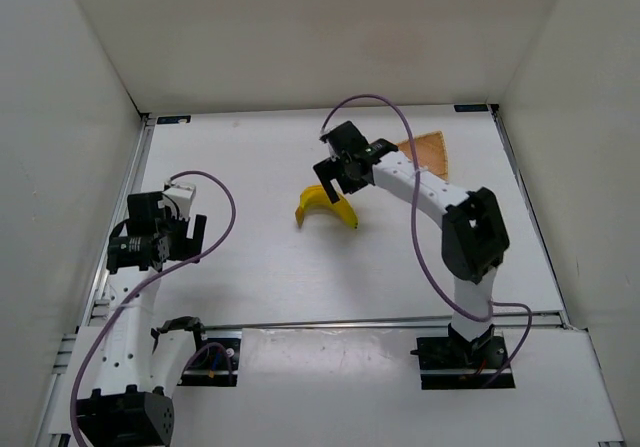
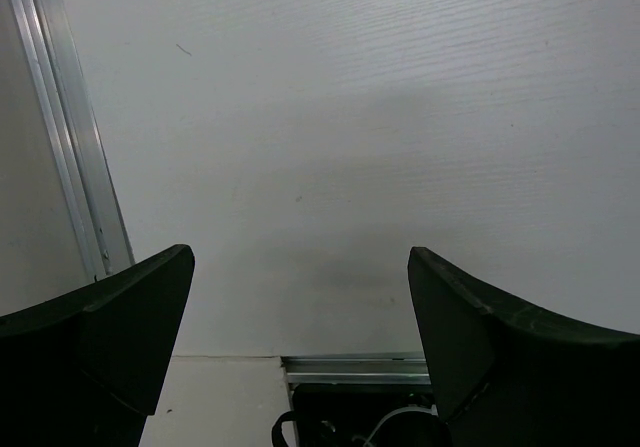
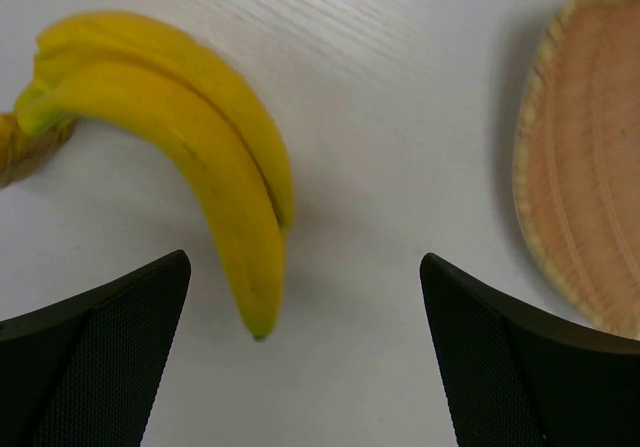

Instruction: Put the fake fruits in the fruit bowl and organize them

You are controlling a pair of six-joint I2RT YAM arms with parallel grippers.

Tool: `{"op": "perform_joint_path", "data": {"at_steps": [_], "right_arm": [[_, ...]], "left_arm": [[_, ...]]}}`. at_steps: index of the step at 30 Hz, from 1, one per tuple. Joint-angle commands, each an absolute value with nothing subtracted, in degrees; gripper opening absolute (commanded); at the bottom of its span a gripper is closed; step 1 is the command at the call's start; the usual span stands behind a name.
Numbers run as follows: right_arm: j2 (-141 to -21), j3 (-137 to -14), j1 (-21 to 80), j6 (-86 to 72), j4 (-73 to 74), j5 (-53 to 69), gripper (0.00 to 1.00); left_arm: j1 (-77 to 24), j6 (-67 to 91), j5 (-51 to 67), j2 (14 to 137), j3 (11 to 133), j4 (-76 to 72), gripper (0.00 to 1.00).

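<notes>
– Near mid-table, the banana (image 1: 322, 209) lies flat on the table (image 1: 250, 167), its curve open toward 6 o'clock. The bowl (image 1: 428, 152) sits at its 2 o'clock, apart from it and partly hidden under the right arm. No fruit in the part of the bowl I can see.
– And the right gripper (image 1: 333, 179)?
– Hovers just at the banana's 12 o'clock, jaws spread wide, holding nothing. Wrist view: banana ahead and left of centre, its dark tip reaching into the gap, bowl rim at the right edge. Not yet lined up over the fruit, by my reading.
– And the left gripper (image 2: 298, 254)?
– Out at the table's 9 o'clock, jaws parted, only bare table below.
– How will the fruit handle?
– Plastic, likely hollow, so light and stiff. The skin is glossy and may be slippery under hard pads. Wrist view shows what looks like two fruits fused, with a brownish stem at one end.
– Where to grip?
– Across the thick middle, jaws square to the curve. The ends taper, so a pinch there would probably squirt it out or spin it. A firm squeeze should be safe.
– Risk?
– It looks long for a shallow bowl. Laid crooked, it may ride the rim.
</notes>
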State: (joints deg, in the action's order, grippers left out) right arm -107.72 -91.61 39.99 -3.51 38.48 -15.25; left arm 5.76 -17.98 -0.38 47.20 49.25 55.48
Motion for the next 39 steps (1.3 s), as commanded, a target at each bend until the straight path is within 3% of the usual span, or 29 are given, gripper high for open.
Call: {"op": "perform_joint_path", "data": {"at_steps": [1,6,9,10,12,13,15,20,22,25,32,35,39], "right_arm": [[-113.4,-98.2,39.3,5.1,37.6,-2.7,1.0],[-123.0,-104.6,38.8,3.9,39.3,6.1,1.0],[-125.2,-104.6,38.8,2.5,38.8,7.6,0.89],[-125.9,-104.6,38.8,1.9,38.8,7.0,0.69],[-125.9,-105.2,38.8,0.4,38.8,7.0,0.47],[-124.6,-105.2,38.8,-0.3,38.8,5.7,0.2],[-120.9,-105.2,37.4,-3.2,38.8,4.1,0.07],[-109.8,-99.4,33.2,-11.5,32.6,-6.0,0.06],[-107.1,-98.1,30.3,-17.5,33.2,-19.4,0.06],[-109.1,-99.6,25.8,-24.5,39.3,-29.1,0.04],[-118.9,-105.3,15.2,-32.0,45.3,-27.9,0.09],[-120.1,-105.3,13.2,-31.5,45.3,-27.3,0.31],[-120.1,-107.1,11.9,-27.5,45.3,-22.0,0.78]], "left_arm": [[5.4,-18.8,0.4,47.6,51.1,56.0,1.0],[5.4,-18.8,0.4,49.3,51.6,56.0,1.0],[5.4,-18.8,0.4,50.4,51.6,56.0,1.0],[5.4,-18.8,0.4,51.1,51.6,56.0,1.0],[5.4,-18.8,0.4,51.8,51.6,56.0,1.0],[5.4,-18.3,0.4,52.6,51.6,56.0,1.0],[5.4,-18.3,0.4,53.3,52.3,56.0,1.0],[5.4,-18.3,1.0,55.0,53.3,56.0,1.0],[5.4,-17.8,1.0,55.5,53.3,56.0,1.0],[4.9,-17.8,1.5,56.8,53.9,56.0,1.0],[4.9,-17.2,2.0,57.3,54.9,56.0,1.0],[4.4,-17.2,2.0,57.3,54.9,56.5,1.0],[4.4,-16.7,2.0,56.8,54.9,57.0,1.0]]}}
